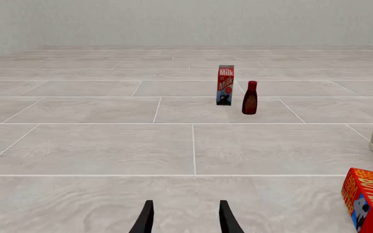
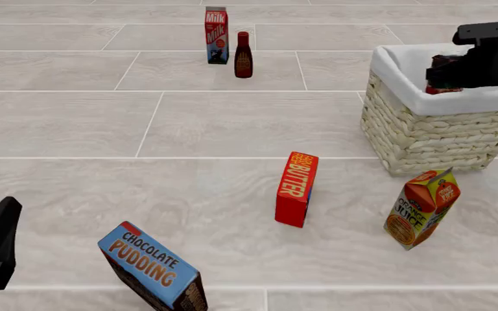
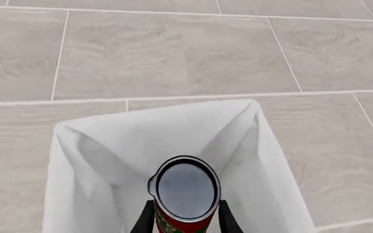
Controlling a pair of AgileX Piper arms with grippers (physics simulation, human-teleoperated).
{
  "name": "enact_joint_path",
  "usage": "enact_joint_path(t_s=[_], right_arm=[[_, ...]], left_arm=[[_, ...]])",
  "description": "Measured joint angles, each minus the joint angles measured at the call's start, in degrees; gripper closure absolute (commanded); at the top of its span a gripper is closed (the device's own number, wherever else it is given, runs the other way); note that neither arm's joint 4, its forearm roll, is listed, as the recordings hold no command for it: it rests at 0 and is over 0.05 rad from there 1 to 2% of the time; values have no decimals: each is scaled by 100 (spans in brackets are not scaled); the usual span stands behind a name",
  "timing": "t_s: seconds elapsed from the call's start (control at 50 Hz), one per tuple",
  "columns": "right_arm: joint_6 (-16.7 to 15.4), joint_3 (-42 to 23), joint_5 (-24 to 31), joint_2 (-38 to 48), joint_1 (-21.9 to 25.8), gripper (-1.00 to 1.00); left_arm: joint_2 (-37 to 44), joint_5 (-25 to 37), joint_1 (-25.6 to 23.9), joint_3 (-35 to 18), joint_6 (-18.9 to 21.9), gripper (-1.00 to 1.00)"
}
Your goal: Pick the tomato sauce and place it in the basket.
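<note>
The right wrist view shows the right claw [image 3: 186,218] gripping the tomato sauce [image 3: 185,196] above the basket [image 3: 109,160].

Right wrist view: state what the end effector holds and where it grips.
The right end effector holds the tomato sauce can by its sides, over the basket. The left end effector holds nothing.

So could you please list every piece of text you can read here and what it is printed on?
"Milk": milk carton
"BUTTER": red butter box
"CHOCOLATE PUDDING": blue pudding box
"ORANGE JUICE": orange juice carton
Dark bottle: label too small to read.
Tomato sauce, held over the basket: label text not readable.
</note>
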Motion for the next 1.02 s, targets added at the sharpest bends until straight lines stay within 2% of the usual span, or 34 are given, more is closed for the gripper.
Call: enact_joint_path(t_s=[0.44,0.82,1.02], right_arm=[[72,99,-46,-282,198,-100],[95,290,81,-992,463,-100],[44,607,-64,-1394,631,-100]], left_arm=[[0,0,0,0,0,-100],[0,0,0,0,0,-100],[0,0,0,0,0,-100]])
